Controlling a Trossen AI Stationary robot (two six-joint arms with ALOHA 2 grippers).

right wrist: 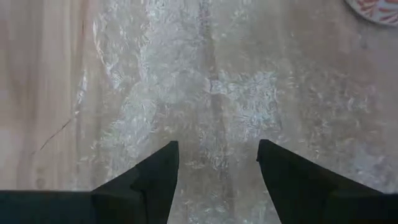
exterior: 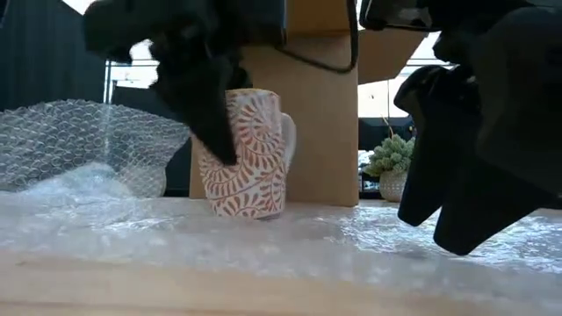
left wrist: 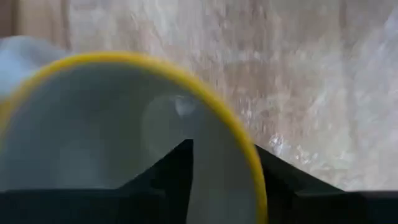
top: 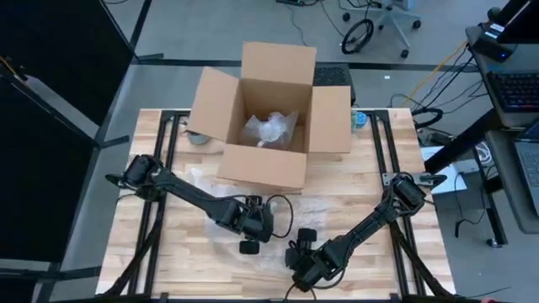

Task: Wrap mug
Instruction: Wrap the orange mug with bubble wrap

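Observation:
The mug [exterior: 250, 158], white with a red leaf pattern and a yellow rim [left wrist: 205, 90], stands upright with its base on the clear bubble-wrap sheet [exterior: 307, 237] spread over the table's near middle. My left gripper [top: 253, 225] comes down on the mug from above and is still open around its wall. My right gripper [top: 303, 251] hangs open just right of the mug, over bare bubble wrap [right wrist: 217, 93], with nothing between its fingers. The right wrist view catches only the mug's edge [right wrist: 379, 9]. My left gripper has one finger [left wrist: 183, 171] inside the mug and the other [left wrist: 280, 177] outside, with the wall below the yellow rim [left wrist: 256, 180] between them. The fingers point down from above. The mug stays upright, its base [exterior: 246, 211] on the bubble wrap.
A large open cardboard box [top: 269, 118] stands behind the mug at the table's far middle, with crumpled wrap inside. The sheet's left part [exterior: 70, 140] stands up in a hump. A small potted plant [exterior: 391, 162] sits at the far right.

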